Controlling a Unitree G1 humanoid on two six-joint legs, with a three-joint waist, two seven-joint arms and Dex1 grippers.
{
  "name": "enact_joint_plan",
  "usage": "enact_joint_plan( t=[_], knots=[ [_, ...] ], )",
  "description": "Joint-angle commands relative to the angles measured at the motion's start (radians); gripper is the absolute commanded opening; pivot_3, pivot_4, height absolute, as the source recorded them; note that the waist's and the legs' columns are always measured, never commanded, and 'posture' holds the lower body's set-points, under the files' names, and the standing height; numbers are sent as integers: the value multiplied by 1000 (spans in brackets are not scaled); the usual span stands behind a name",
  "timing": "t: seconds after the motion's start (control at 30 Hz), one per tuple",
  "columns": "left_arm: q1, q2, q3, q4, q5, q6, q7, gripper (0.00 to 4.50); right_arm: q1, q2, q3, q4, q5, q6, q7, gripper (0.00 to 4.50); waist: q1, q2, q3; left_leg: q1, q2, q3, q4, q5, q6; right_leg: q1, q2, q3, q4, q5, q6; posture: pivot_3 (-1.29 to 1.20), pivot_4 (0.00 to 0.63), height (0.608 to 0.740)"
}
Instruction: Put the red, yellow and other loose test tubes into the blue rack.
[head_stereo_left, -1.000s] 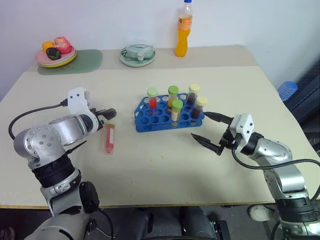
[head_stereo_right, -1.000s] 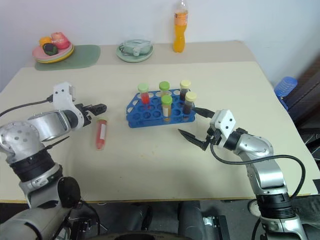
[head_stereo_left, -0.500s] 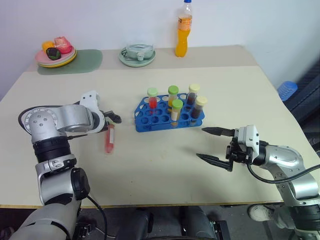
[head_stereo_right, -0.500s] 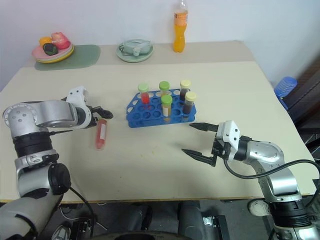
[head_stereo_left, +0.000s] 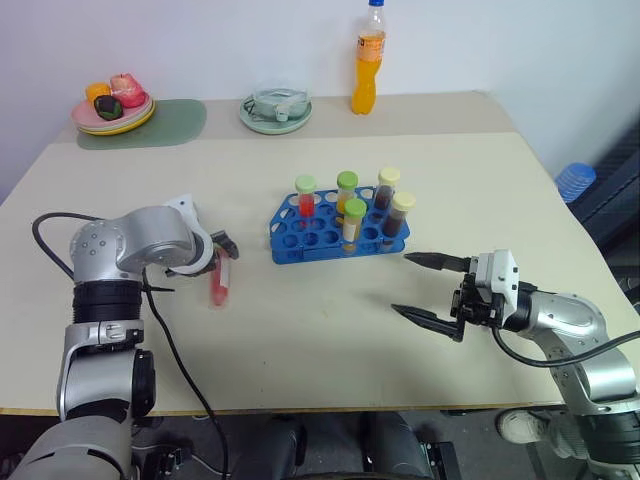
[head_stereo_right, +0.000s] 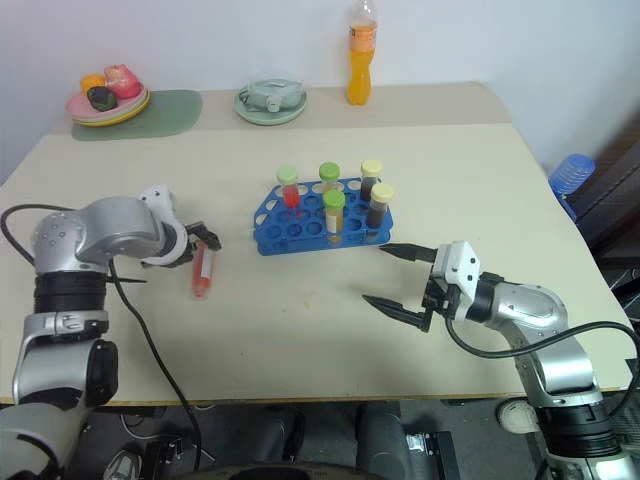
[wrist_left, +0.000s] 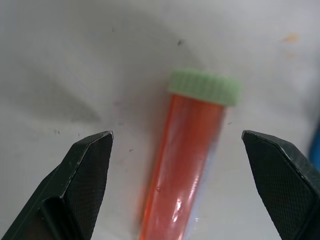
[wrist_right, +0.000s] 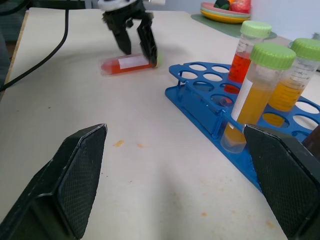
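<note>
With the red tube (head_stereo_left: 219, 279) lying flat on the table (head_stereo_left: 300, 330) left of the blue rack (head_stereo_left: 335, 232), the left hand (wrist_left: 177, 150), released, straddles its long axis, while the released right hand (head_stereo_left: 425, 290) stands well apart.

No readable text, brand, number or sign can be made out. Fine graduation marks are seen on a yellow tube (wrist_right: 292, 85) in the rack (wrist_right: 200, 95), and a blank white label on the red tube (wrist_right: 131, 63).
</note>
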Motion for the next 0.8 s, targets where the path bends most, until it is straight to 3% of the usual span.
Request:
enact_joint_plan(
  t=[0.03, 0.13, 0.27, 0.33, 0.53, 0.63, 0.7, 0.8],
  knots=[
    [-31, 29, -35, 49, -15, -7, -7, 4247, -9, 11, 2, -45, 2, -7, -13, 4464, 0, 0, 0, 0, 0, 0, 0, 0, 0, 0, 0, 0, 0, 0, 0, 0, 150, 740],
    [-35, 47, -60, 93, 43, -18, -40, 3369, -6, 13, 2, -51, -1, -6, -21, 4500, 0, 1, -1, 1, 0, 0, 0, 0, 0, 0, 0, 0, 0, 0, 0, 0, 150, 740],
    [-51, 54, -73, 129, 78, -11, -68, 1442, -7, 9, 3, -55, -2, -2, -25, 4500, 5, 3, -3, 2, 0, 0, 0, 1, -1, 1, 0, 0, 1, 0, 0, 0, 150, 740],
    [-50, 53, -69, 141, 86, -13, -73, 801, -8, 8, 4, -57, -2, 0, -28, 4500, 6, 3, -3, 2, -1, 0, 0, 1, -1, 1, 0, 0, 2, 0, 0, 0, 150, 740],
    [7, 81, -53, 71, 56, -17, -94, 799, -26, 8, 18, -50, -8, 4, -33, 4500, 0, 5, -5, 3, -1, 0, 0, 1, -1, 2, 0, 0, 3, 0, 0, 0, 150, 740],
    [53, 121, -32, -54, 78, -12, -220, 799, -40, 8, 26, -34, -13, -1, -30, 4500, -2, 5, -5, 2, 0, 0, 0, 1, -1, 1, 0, 1, 3, 0, 0, 0, 150, 740],
    [92, 171, -6, -244, 220, -36, -459, 799, -53, 11, 32, -24, -16, -1, -30, 4500, -2, 5, -5, 2, 0, 0, 0, 1, -2, 0, 0, 1, 3, 0, 0, 0, 150, 740],
    [143, 137, 100, -437, 267, -125, -871, 799, -69, 17, 42, -8, -25, -4, -33, 4500, 0, 5, -4, -1, 0, 0, 0, 1, -2, -2, 0, 1, 3, 0, 0, 0, 150, 740]
  ],
)
